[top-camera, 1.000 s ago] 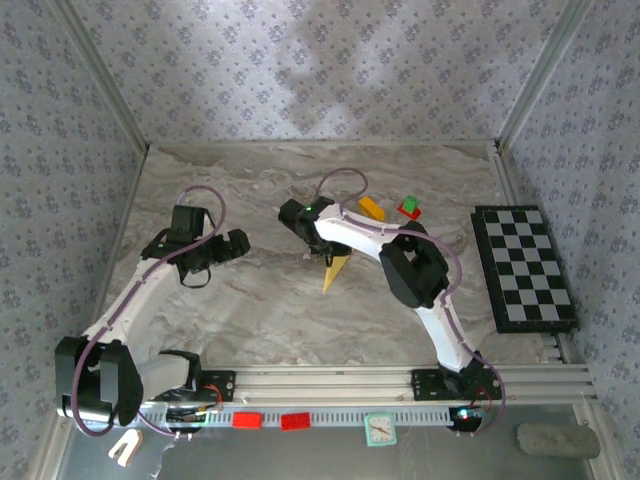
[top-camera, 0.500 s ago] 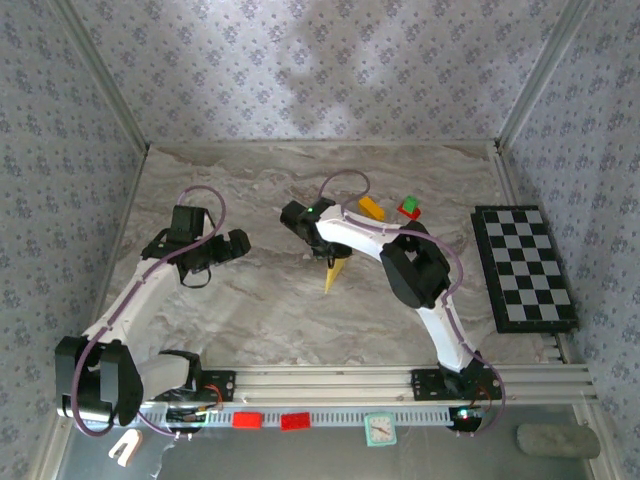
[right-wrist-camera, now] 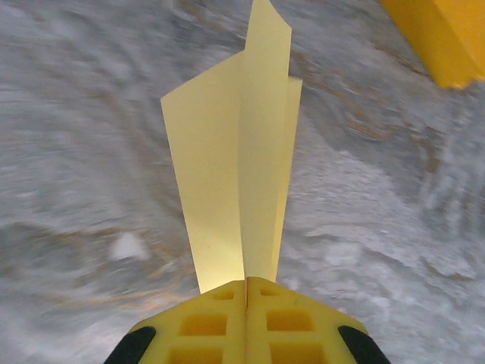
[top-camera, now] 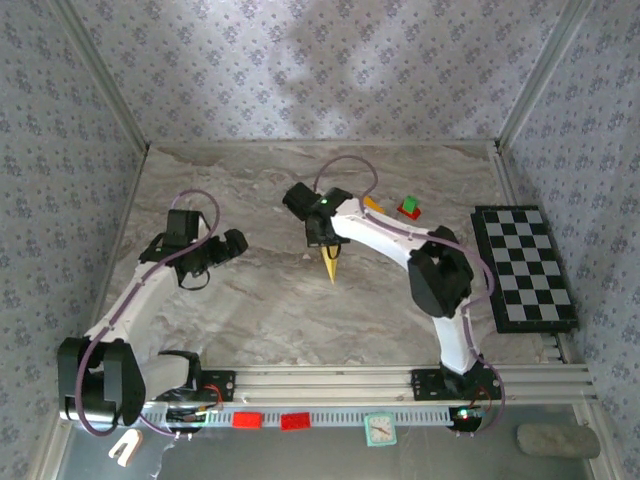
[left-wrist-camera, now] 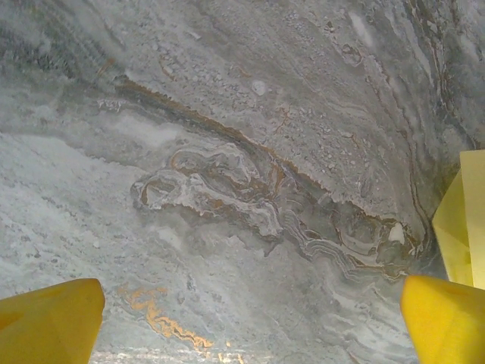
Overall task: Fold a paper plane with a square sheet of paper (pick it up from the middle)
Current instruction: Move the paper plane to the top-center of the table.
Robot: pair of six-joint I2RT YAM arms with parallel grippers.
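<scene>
One paper plane, a narrow yellow dart with a centre crease, hangs near the middle of the marbled bench, its point toward 6 o'clock in the top view. The right gripper pinches its middle; in the right wrist view the yellow fingers are pressed together on the paper plane. Whether the point touches the bench cannot be told. An orange-yellow block and a red-and-green block lie at 1 o'clock of the plane. At 3 o'clock, well apart, lies a checkered board. At 9 o'clock the left gripper is spread wide over bare bench, holding nothing.
</scene>
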